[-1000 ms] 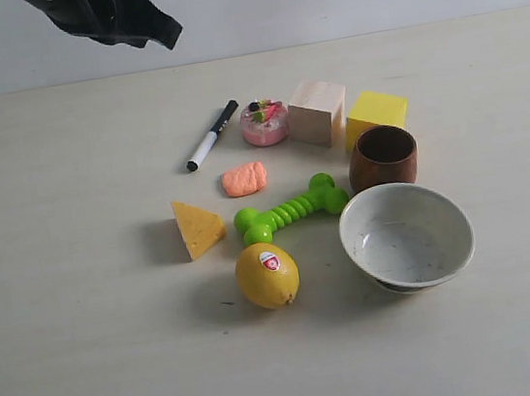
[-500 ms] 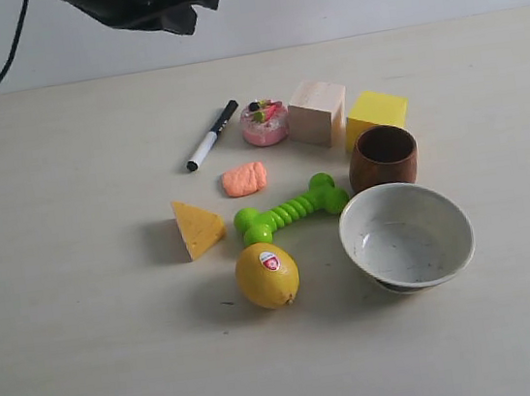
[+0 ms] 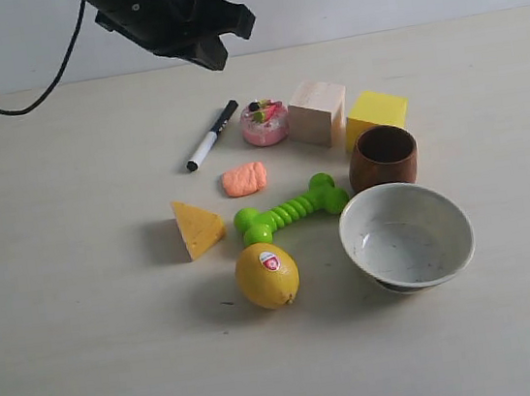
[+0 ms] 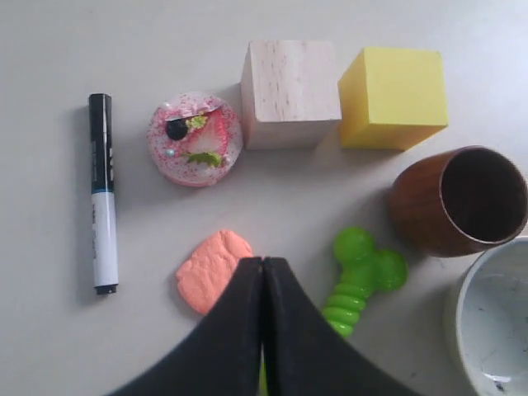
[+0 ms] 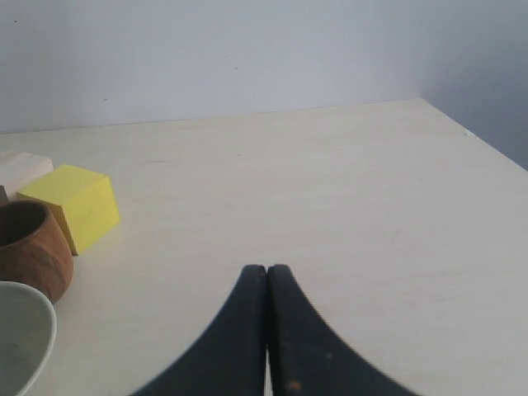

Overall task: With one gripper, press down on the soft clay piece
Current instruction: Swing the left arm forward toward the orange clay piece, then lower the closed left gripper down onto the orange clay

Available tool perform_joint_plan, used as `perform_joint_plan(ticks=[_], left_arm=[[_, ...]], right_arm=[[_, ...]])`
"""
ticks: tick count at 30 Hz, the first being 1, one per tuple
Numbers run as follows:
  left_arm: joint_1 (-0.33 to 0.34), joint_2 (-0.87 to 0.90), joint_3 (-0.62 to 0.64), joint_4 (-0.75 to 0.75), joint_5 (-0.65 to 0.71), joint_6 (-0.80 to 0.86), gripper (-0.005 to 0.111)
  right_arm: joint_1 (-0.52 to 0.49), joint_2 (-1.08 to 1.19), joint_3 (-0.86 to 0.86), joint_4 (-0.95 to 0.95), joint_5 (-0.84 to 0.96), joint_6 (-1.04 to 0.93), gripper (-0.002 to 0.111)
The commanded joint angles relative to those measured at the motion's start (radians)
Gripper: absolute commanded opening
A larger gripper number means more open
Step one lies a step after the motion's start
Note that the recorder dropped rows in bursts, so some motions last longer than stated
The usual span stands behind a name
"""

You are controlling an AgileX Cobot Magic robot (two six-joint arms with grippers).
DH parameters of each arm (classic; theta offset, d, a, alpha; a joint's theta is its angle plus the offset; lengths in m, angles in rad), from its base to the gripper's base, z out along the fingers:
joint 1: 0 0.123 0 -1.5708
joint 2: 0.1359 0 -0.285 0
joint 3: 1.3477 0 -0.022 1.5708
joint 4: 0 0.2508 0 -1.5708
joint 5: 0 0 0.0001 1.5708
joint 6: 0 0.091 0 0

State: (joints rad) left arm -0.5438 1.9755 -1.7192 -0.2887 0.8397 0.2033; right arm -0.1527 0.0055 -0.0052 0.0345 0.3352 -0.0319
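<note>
A pale wooden surface [image 3: 87,329] ran back to a plain whitish wall. Near its middle, somewhat toward the far edge, lay the soft clay piece [image 3: 244,178], a salmon-orange lump flat on the surface and touching nothing.

A pink round container [image 3: 265,137] stood just beyond it toward the far edge, holding a red strawberry-like slice, a dark bead and green bits. Toward the right edge stood a brown wooden cup [image 3: 384,174], upright, its inside dark and nothing visible in it. Just nearer than it, a white bowl [image 3: 351,221] showed only faint dark specks on its bare inside.

A marker [image 3: 212,136], a plain wooden block [image 3: 318,111] and a yellow cube [image 3: 376,115] lay along the far side. A green dumbbell toy [image 3: 292,210], a yellow-orange wedge [image 3: 198,227] and a lemon [image 3: 266,275] lay nearer.

The left pincer [image 4: 262,266] hung above the far edge with its 2 jaws pressed together, gripping nothing and clear of the clay. The right pincer [image 5: 266,272] was likewise closed and empty, over bare surface toward the right edge.
</note>
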Motion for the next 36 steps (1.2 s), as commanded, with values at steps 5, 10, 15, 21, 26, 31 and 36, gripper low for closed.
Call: perform_joint_plan(ticks=[5,10,15,21,26,31,36], left_arm=[[-0.051,0.098,-0.112,0.019,0.072,-0.039,0.0],[-0.074,0.171,-0.163,0.115,0.103,-0.083,0.0],[-0.074,0.217,-0.184,0.129,0.103,-0.11,0.0],[-0.074,0.265,-0.206,0.129,0.096,-0.129,0.0],[-0.074,0.284,-0.206,0.153,0.079,-0.138,0.0],[-0.074,0.312,-0.206,0.202,0.079,-0.162,0.0],[-0.074,0.335,-0.206,0.205,0.07,-0.178,0.0]], right_arm=[[0.002,-0.006,0.005,0.003,-0.01,-0.001,0.0],[0.002,-0.006,0.005,0.003,-0.01,-0.001,0.0],[0.002,-0.006,0.005,0.003,-0.01,-0.001,0.0],[0.002,-0.006,0.005,0.003,-0.01,-0.001,0.0],[0.002,-0.006,0.005,0.003,-0.01,-0.001,0.0],[0.002,-0.006,0.005,0.003,-0.01,-0.001,0.0],[0.002,-0.006,0.005,0.003,-0.01,-0.001,0.0]])
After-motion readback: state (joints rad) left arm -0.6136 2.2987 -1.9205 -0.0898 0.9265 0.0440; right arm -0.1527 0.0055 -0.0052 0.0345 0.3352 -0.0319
